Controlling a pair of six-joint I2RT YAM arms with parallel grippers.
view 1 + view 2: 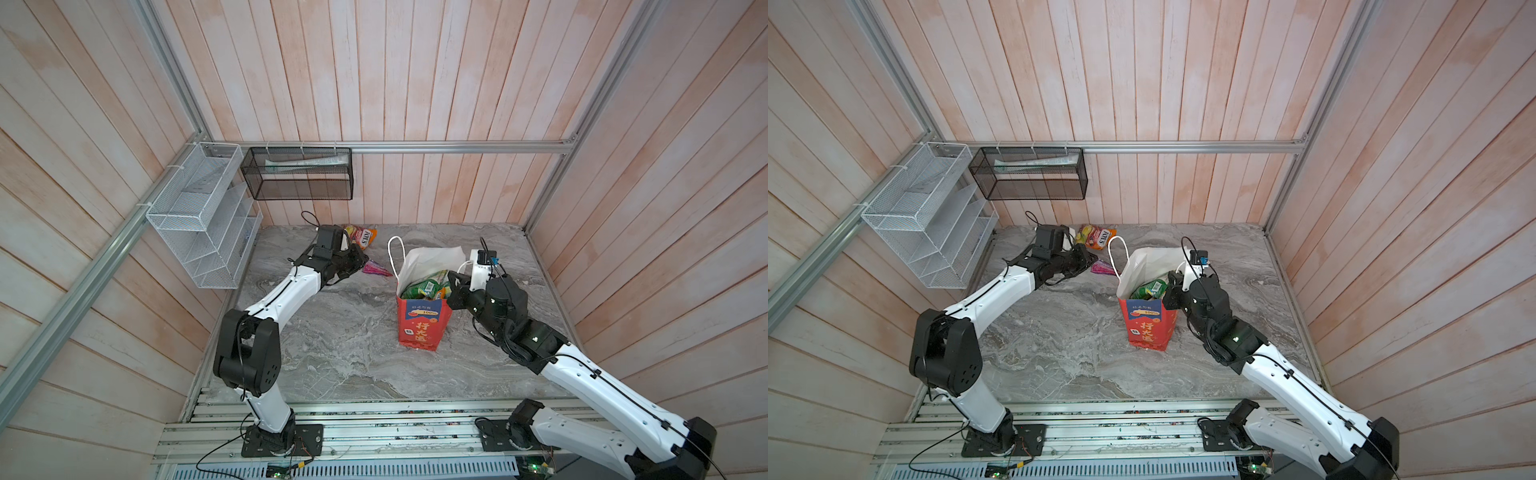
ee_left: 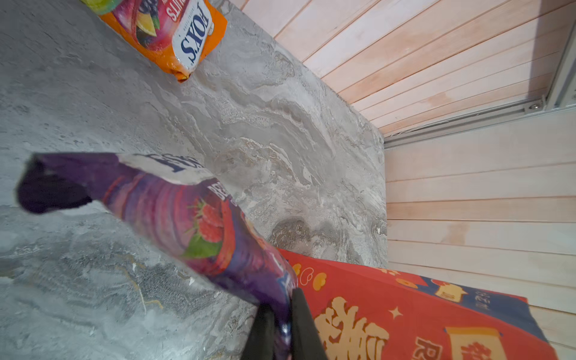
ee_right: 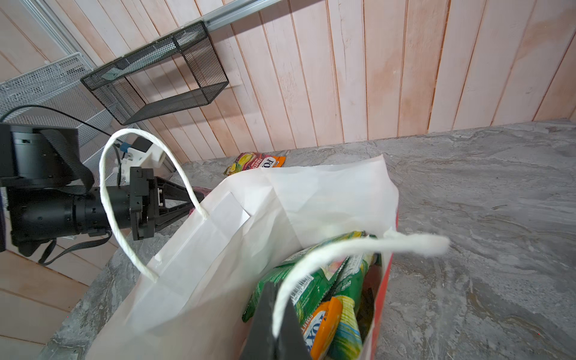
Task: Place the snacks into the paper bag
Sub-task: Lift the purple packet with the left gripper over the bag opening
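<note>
Two packets outside the bag: the purple FOX'S packet (image 2: 174, 205) and the orange FOX'S packet (image 1: 365, 236) (you have no others showing on the marble tabletop (image 1: 332, 340)).
Several packets already bagged: green packets (image 3: 311, 280) and an orange-and-teal packet (image 3: 330, 324) stand inside; you cannot count what lies beneath them.
Paper bag (image 1: 422, 328): upright, mid-table, mouth open, white lining showing.
Left gripper (image 2: 282, 330): clamped on one end of the purple FOX'S packet, which looks lifted off the tabletop, just beside the bag's red wall and not yet over the mouth.
Right gripper (image 3: 274, 333): closed on the bag's cord handle (image 3: 358, 249) at the right rim (steadying the mouth for you, by the look of it).
Orange FOX'S packet, location: flat on the tabletop near the back wall, apart from the bag, untouched.
Done, as you may judge it: most of the stock is in.
Left to do: carry the purple FOX'S packet over the rim and release it, then fetch the orange FOX'S packet.
</note>
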